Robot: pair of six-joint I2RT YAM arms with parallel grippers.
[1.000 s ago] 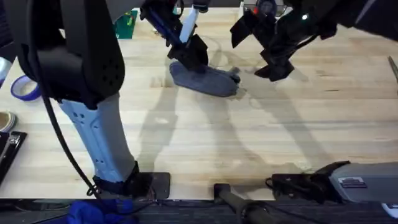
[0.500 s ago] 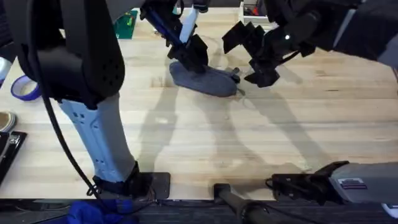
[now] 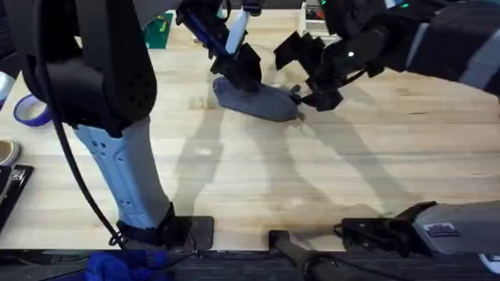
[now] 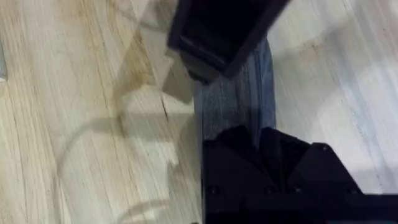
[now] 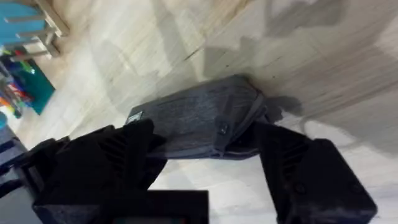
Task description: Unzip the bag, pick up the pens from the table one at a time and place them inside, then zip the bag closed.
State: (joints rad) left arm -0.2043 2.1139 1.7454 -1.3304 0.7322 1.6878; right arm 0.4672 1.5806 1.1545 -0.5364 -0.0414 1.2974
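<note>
**A:** What's hard to read here?

**B:** The left end of the bag [image 3: 258, 101] is covered by the left gripper [image 3: 244, 76], so in the overhead view I can't make out how its fingers stand. The left wrist view shows dark finger parts pressed down on the blue-grey fabric, and they pinch it rather than just rest on it. The zipper line is also hard to follow from above.

**A:** And the right one?

**B:** The right gripper [image 3: 311, 72] is spread wide and holds nothing. In the right wrist view its two fingers [image 5: 311, 174] straddle the bag [image 5: 199, 118], with the zipper tab sitting between them, untouched.

**A:** Where is the bag?

**B:** Held above the table [image 3: 312, 172] by the left gripper, around 12 o'clock from the arm bases, lengthwise and slightly tilted.

**A:** Arm poses?

**B:** The left arm rises large near the camera and reaches toward 12 o'clock. The right arm comes in from 2 o'clock, its gripper just beside the bag's right end.
</note>
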